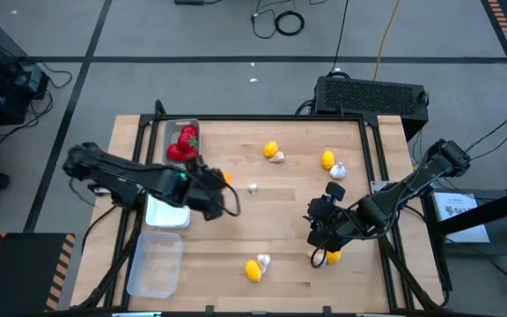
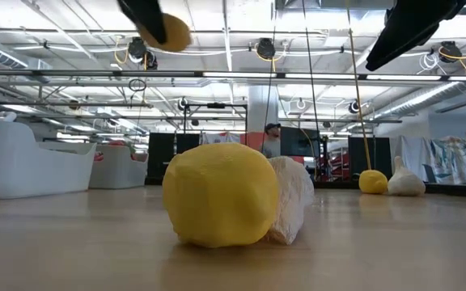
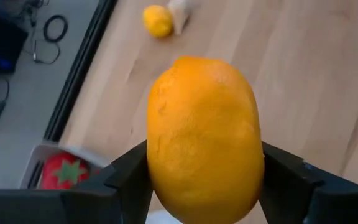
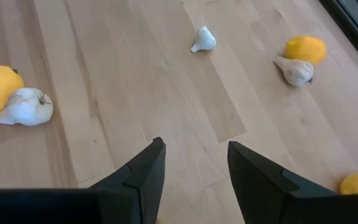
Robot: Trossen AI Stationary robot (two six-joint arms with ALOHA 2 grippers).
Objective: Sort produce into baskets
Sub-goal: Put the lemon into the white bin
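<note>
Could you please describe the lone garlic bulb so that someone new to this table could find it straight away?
Start at the wooden table and look near its middle, between the left gripper, shut on a lemon, and the open right gripper. There lies the small garlic bulb. Unlike the other bulbs, it has no lemon beside it.

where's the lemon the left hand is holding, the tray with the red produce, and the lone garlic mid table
held lemon point(image 3: 204, 137), left wrist view, its front face
red produce tray point(image 1: 167, 132), high view, its left rim
lone garlic point(image 4: 202, 40), right wrist view, its bulb

open: bare table point(image 1: 280, 220) centre | obstacles: garlic bulb point(image 1: 253, 187) mid-table, lemon point(image 1: 253, 271) touching garlic point(image 1: 263, 261) near front edge
</note>
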